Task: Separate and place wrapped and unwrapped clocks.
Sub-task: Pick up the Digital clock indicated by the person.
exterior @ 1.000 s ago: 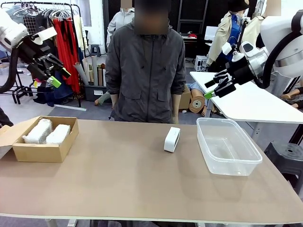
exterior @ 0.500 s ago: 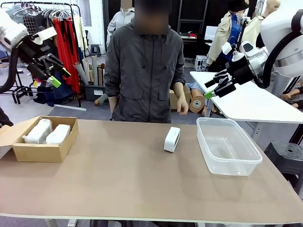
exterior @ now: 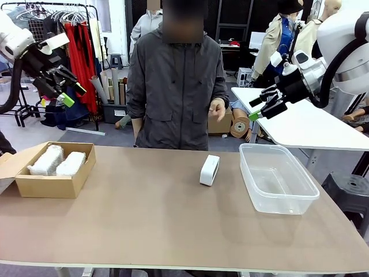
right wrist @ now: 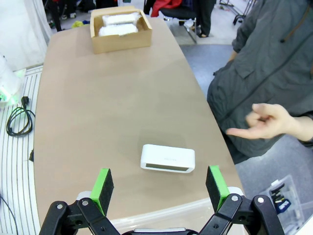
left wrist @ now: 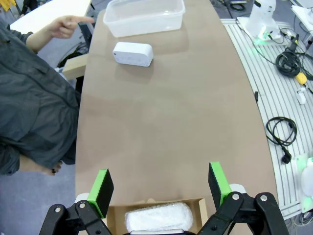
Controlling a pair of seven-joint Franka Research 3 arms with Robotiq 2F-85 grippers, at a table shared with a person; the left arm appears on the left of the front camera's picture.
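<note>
Front across, wrists above (shared table [exterior: 144, 231])

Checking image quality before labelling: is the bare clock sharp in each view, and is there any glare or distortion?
Front view: bare clock sharp, lighting even, faint sheen on the clear tub. Left wrist view: clock crisp, table edges bowed by the wide lens. Right wrist view: clock crisp, same bowing.

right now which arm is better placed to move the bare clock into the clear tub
Right, probably: its open fingers hang near the tub, with the bare clock beside it; the left fingers hover over the cardboard box.
</note>
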